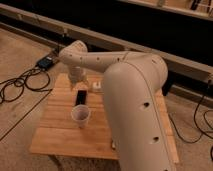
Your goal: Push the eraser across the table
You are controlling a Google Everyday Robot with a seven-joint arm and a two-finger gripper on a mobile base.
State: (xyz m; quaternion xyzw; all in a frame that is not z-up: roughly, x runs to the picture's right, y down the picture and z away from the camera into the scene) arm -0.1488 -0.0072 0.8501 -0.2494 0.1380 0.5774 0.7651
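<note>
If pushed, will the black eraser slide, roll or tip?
Likely slides, not rolls: the eraser lies flat on the table. Small block, so probably stiff and light. The claw is by its far end; the cup nearby could tip.

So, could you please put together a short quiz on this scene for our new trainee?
1. True or false: in the camera view, the eraser lies on the table between the tool and the paper cup.
2. What colour is the eraser? A white, B black, C red.
3. What hides the table's right side from the camera?

Key: 1 true: the tool hangs just past the eraser's far end, and the paper cup stands on its near side. 2 B. 3 the robot's arm.
</note>
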